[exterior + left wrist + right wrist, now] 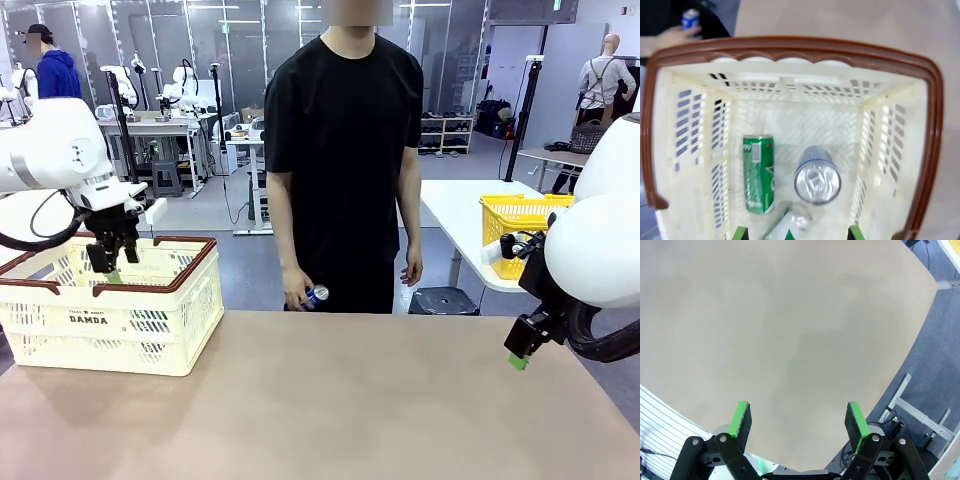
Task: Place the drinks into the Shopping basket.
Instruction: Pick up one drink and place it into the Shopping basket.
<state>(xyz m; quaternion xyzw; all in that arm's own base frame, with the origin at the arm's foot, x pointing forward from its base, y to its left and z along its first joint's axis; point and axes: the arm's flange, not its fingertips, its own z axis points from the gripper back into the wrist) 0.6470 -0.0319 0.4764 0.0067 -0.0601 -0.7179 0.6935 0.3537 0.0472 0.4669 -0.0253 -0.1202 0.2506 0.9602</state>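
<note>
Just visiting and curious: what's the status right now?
Left tool open over Shopping basket. Right tool open, empty. Green can, silver-topped can inside. Person's hand holds blue can.

Surface: a plain tan table [330, 400], reaching from the near edge to the person's side.
On it: a cream-white Shopping basket [110, 325] with a brown rim, standing at the far left.

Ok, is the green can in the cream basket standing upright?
No, the green can lies on its side on the basket floor, beside an upright silver-topped can.
</note>
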